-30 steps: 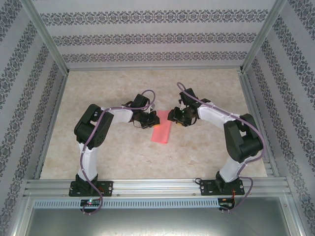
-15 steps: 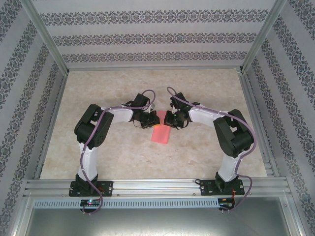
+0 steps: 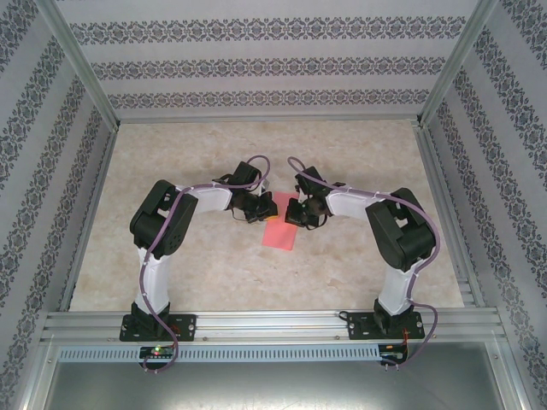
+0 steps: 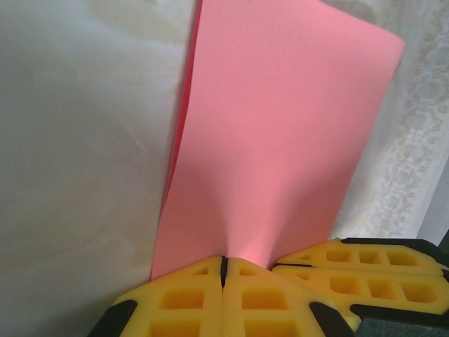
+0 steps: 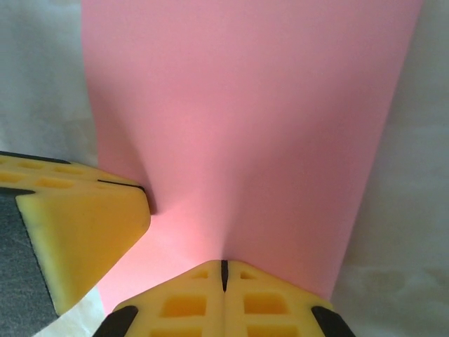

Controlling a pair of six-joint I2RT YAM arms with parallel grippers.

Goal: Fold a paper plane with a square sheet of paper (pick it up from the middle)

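Count: one thin pink-red sheet of paper, lying as a double-layered oblong; two black arms; two yellow-padded end effectors; one pale marbled bench.

Midway along the sheet's left long side, the left end effector has its pads pressed together on the sheet's edge, and the paper puckers where they bite. Midway along the right long side, just beside it, the right end effector is likewise clamped on the sheet.

Change: one second ago the right end effector stood clear to the right of the sheet. It has since moved left onto it. The left arm and the sheet are unchanged.

Orientation: the sheet's long axis runs from the far end toward the arm bases, with its near end on the bench.
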